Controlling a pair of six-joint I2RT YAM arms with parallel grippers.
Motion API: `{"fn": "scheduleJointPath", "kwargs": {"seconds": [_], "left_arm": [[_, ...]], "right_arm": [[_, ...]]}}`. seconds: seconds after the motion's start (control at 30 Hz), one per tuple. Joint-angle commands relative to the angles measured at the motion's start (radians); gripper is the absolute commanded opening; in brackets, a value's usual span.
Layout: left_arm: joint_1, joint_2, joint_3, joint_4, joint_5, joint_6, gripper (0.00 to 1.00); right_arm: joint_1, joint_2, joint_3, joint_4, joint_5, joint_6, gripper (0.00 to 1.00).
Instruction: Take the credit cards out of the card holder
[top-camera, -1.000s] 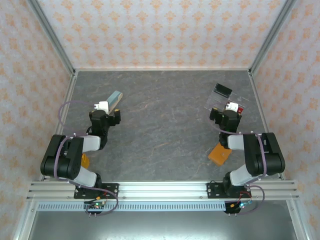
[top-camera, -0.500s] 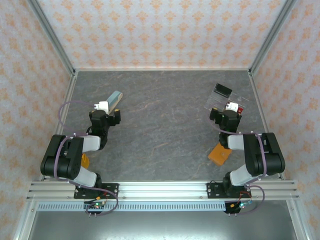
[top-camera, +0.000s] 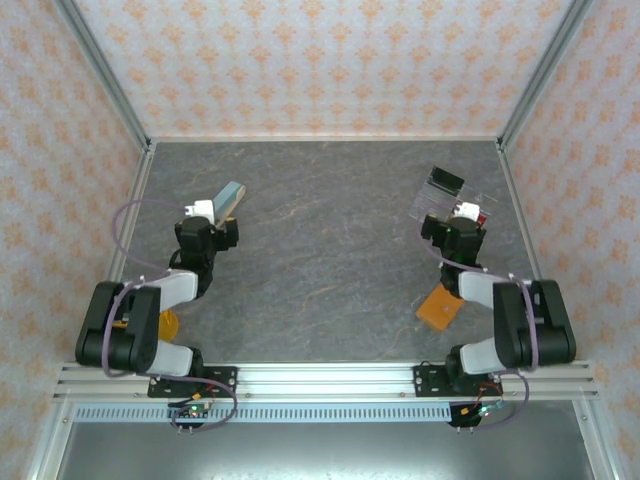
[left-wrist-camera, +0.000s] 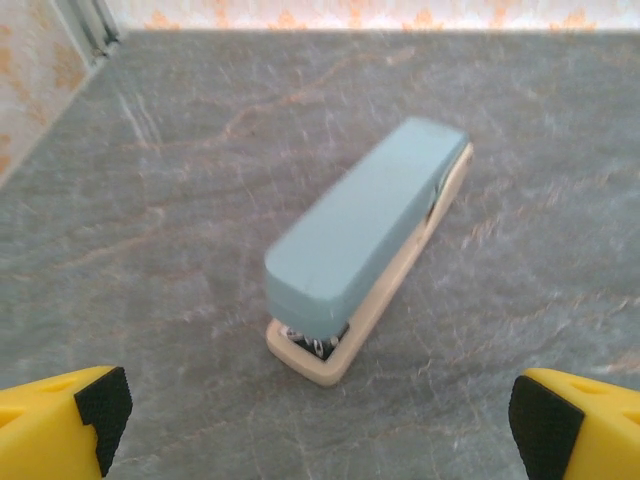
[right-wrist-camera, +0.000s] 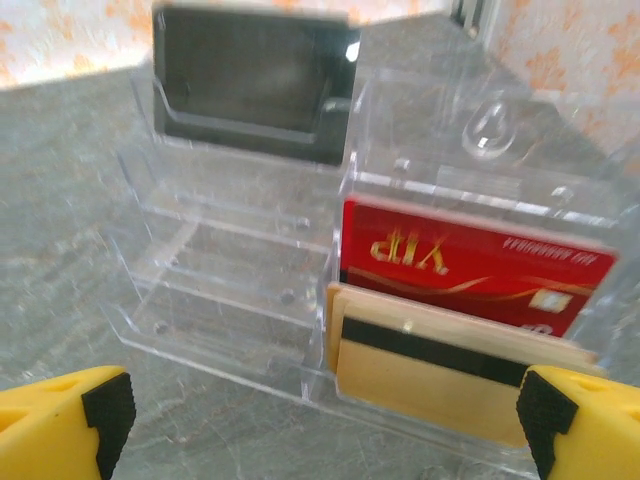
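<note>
An orange thing lies flat on the table beside my right arm, and I cannot tell what it is. Two credit cards stand in the right pockets of a clear plastic tray (right-wrist-camera: 230, 250): a red one (right-wrist-camera: 470, 265) behind a gold one with a black stripe (right-wrist-camera: 440, 375). My right gripper (right-wrist-camera: 325, 420) is open just in front of the tray, with nothing between its fingers. In the top view this gripper (top-camera: 465, 213) sits at the tray's near edge. My left gripper (left-wrist-camera: 320, 420) is open too, on the left of the table (top-camera: 203, 213), and it holds nothing.
A pale-blue stapler with a beige base (left-wrist-camera: 370, 240) lies just ahead of the left gripper. A black block (right-wrist-camera: 250, 80) stands in the tray's back left pocket. Another orange thing (top-camera: 168, 323) peeks out beside the left arm. Walls close in the table on the left, right and far sides.
Both arms have shifted slightly, with the grippers a little farther from the bases. Nothing was picked up or let go, and both grippers stay open.
</note>
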Motion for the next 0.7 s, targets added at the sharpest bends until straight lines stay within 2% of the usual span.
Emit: {"fn": "scheduleJointPath", "kwargs": {"seconds": [0.0, 0.13, 0.27, 0.37, 0.43, 0.53, 0.67], "left_arm": [[0.002, -0.134, 0.093, -0.181, -0.052, -0.054, 1.00], [0.000, -0.222, 0.169, -0.332, -0.002, -0.154, 1.00], [-0.024, -0.267, 0.241, -0.456, 0.060, -0.250, 1.00], [-0.050, -0.284, 0.301, -0.573, 0.062, -0.368, 1.00], [-0.051, -0.290, 0.360, -0.691, 0.104, -0.439, 1.00], [-0.052, -0.303, 0.423, -0.812, 0.168, -0.481, 1.00], [-0.053, -0.307, 0.473, -0.922, 0.197, -0.468, 1.00]], "right_arm": [[-0.005, -0.141, 0.075, -0.202, 0.077, 0.089, 1.00], [-0.004, -0.264, 0.220, -0.598, 0.118, 0.285, 1.00], [-0.005, -0.274, 0.383, -0.975, 0.093, 0.466, 1.00], [-0.004, -0.260, 0.432, -1.137, -0.001, 0.560, 1.00], [-0.005, -0.255, 0.439, -1.249, -0.011, 0.631, 1.00], [-0.005, -0.250, 0.429, -1.382, -0.017, 0.675, 1.00], [0.005, -0.275, 0.342, -1.415, -0.122, 0.706, 1.00]]}}
